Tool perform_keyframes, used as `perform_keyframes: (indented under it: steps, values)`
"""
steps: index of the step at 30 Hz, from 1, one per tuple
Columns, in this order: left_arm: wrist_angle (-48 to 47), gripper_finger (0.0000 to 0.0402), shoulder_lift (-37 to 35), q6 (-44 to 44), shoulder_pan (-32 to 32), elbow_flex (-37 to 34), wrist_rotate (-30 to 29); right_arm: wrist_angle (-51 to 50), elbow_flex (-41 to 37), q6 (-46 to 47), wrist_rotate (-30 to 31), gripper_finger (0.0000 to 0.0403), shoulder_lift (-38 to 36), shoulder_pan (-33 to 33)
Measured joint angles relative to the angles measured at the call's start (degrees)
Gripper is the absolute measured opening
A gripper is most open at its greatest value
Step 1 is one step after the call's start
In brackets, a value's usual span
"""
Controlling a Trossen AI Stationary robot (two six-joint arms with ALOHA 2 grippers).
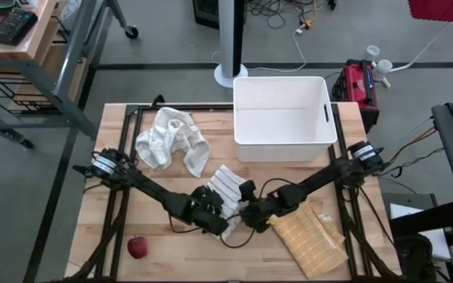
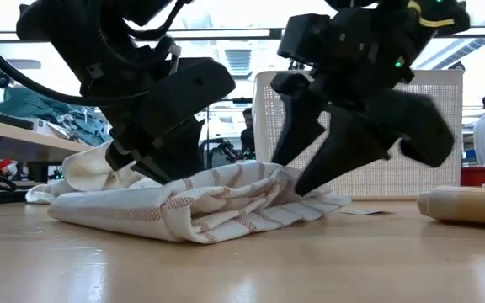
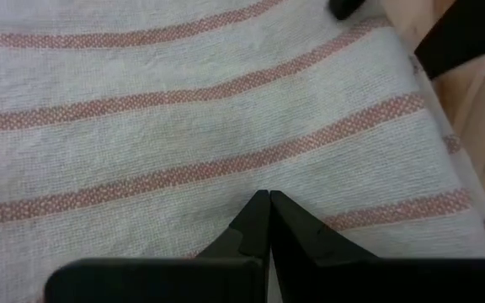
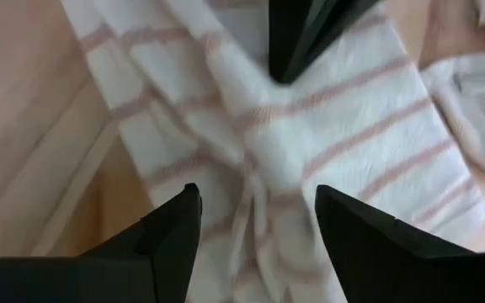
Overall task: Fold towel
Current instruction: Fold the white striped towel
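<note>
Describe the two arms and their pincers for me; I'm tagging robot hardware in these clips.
Both arms are dark, slim and multi-jointed, with thin black cables looping near the wrists. The left pincer has two black fingers tapering to wedge-shaped tips. The right pincer has the same matte black, pointed fingers. In the low view, a small green light and a yellow marking show on the right arm's wrist housing.

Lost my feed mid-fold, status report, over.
Left pincer shut, pressing the striped towel. Right pincer open just above its bunched edge. Towel partly folded. Crumpled white cloth nearby, not blocking.
</note>
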Motion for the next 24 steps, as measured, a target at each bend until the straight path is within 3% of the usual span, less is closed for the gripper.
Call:
perform_keyframes:
  steps: [7,17,20,24]
  values:
    - [0.97,0.0,-0.03,0.81,0.0,-0.02,0.0,2.6,0.42,-3.31,3.86,0.0189,4.06,-0.39]
    - [1.06,0.0,-0.2,1.22,0.0,0.5,0.0,-1.05,0.97,-3.76,3.56,0.0013,1.94,1.4]
    - [0.9,0.0,-0.22,1.22,0.0,0.5,0.0,-3.11,1.87,-3.39,2.49,0.0022,1.35,1.78]
    - [0.85,0.0,-0.24,1.01,0.0,0.48,0.01,-5.72,4.13,-0.83,2.07,0.0068,1.15,1.75]
